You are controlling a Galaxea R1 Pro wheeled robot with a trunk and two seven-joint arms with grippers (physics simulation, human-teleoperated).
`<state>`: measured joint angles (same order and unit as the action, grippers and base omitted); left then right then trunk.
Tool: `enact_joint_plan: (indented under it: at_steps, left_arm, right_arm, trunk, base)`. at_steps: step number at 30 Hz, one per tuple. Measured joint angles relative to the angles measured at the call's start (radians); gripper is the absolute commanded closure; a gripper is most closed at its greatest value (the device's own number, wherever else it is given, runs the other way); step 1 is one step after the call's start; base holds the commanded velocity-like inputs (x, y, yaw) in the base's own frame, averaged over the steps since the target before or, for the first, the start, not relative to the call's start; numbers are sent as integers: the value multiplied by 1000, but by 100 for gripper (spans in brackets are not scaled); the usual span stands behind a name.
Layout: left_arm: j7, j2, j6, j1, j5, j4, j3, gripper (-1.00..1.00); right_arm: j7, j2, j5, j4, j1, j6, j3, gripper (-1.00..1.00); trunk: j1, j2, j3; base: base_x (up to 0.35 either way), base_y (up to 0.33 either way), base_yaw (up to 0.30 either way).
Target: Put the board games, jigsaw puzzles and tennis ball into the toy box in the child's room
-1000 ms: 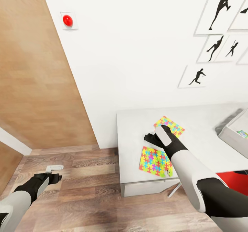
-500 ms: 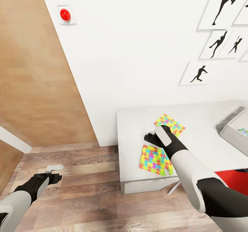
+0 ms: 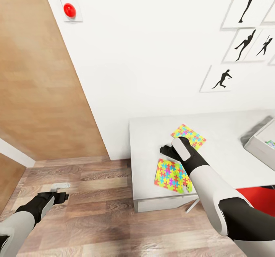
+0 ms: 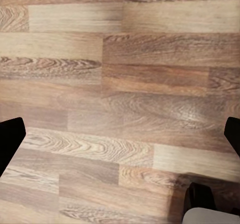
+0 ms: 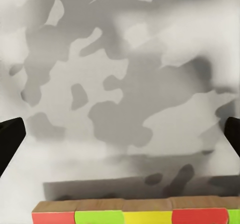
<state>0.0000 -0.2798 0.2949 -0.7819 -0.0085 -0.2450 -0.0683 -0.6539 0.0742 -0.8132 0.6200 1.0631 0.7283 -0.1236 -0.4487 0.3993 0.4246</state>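
Note:
Two jigsaw puzzles lie on the white table (image 3: 225, 131). One jigsaw puzzle (image 3: 189, 136) is further back and the other (image 3: 171, 175) is near the front edge. My right gripper (image 3: 165, 150) hovers low over the tabletop between them, open with nothing held. Its dark fingertips (image 5: 10, 139) sit at both edges of the right wrist view, over bare tabletop (image 5: 125, 84), and a strip of coloured pieces (image 5: 130, 216) lies near the wrist. The grey toy box (image 3: 258, 146) stands at the right, with a scrap of green print (image 3: 270, 143) inside. My left gripper (image 3: 63, 191) hangs open over the floor. The tennis ball and bed are out of view.
Wood-plank floor (image 4: 120, 104) stretches left of the table. A wooden door panel (image 3: 38, 89) leans at the left, and a white wall (image 3: 152, 58) with a red button (image 3: 69, 10) and framed silhouettes (image 3: 223, 79) stands behind. Something red (image 3: 259, 196) sits under the table.
The whole picture has slid slightly, so the camera has moved. Both arms have moved with it, and the puzzles keep their places relative to the table and floor.

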Motion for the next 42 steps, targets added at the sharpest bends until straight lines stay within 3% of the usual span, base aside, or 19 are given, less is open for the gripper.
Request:
enact_joint_plan:
  at_steps: [42]
  left_arm:
    - [0,8,-1,0,-1,0,1,-100]
  right_arm:
    - [2,-1,-9,9,-2,-17,-2,-100]
  trunk:
    - [-1,-1,2]
  base:
    - [-75,0,0]
